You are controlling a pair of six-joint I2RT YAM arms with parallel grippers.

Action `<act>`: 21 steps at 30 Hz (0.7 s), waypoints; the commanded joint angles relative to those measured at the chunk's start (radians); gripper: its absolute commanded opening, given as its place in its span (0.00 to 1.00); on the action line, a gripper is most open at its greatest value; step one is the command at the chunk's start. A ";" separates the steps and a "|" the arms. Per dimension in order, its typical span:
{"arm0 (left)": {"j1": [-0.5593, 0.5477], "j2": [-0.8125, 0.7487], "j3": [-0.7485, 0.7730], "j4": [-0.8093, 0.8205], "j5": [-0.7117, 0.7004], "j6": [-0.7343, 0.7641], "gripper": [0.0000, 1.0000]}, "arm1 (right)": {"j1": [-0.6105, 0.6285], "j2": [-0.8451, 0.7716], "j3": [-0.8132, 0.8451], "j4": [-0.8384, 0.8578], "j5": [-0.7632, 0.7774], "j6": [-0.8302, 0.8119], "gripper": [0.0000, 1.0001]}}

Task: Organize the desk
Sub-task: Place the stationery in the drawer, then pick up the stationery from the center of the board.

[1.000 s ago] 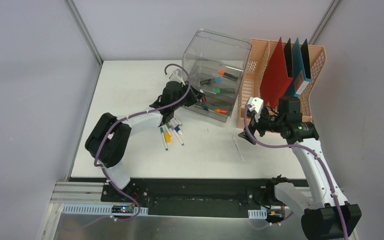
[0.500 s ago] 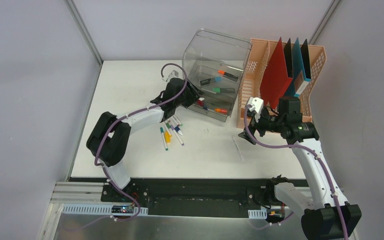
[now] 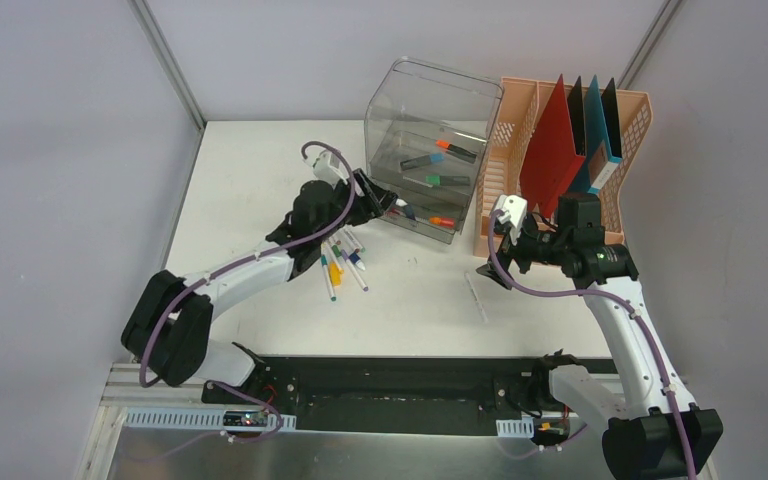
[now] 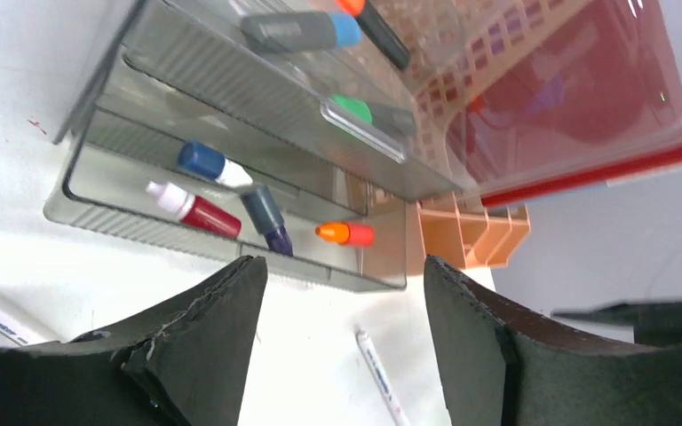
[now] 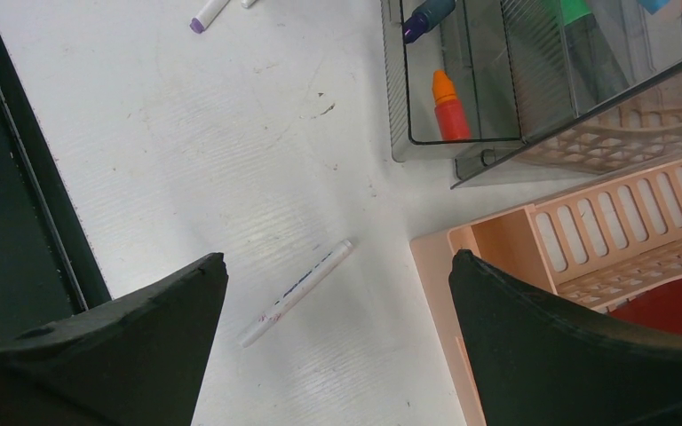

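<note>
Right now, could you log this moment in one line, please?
left gripper open, empty, facing organizer | right gripper open over pen | markers loose on desk

Your desk [image 3: 250, 180] is a large, flat, white rectangular top. It lies level, with grey walls standing along its left, far and right edges. A black and metal rail [image 3: 390, 385] runs the full length of its front edge. Seen close from the right wrist, the white surface has a fine ribbed grain. Toward the right half, back from the front edge, it carries faint grey scuffs and a few small dark specks [image 5: 324, 108].
</note>
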 commanded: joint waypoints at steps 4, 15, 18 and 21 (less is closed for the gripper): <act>0.004 -0.141 -0.189 0.328 0.288 0.250 0.71 | -0.011 -0.007 -0.001 0.006 -0.044 -0.021 0.99; 0.005 -0.308 -0.318 0.242 0.295 0.318 0.76 | -0.015 -0.005 -0.002 0.005 -0.049 -0.025 0.99; 0.005 -0.335 -0.334 0.197 0.285 0.323 0.76 | -0.016 -0.005 -0.002 0.005 -0.051 -0.026 0.99; 0.004 -0.345 -0.349 0.168 0.276 0.327 0.76 | -0.017 -0.004 -0.002 0.003 -0.051 -0.027 0.99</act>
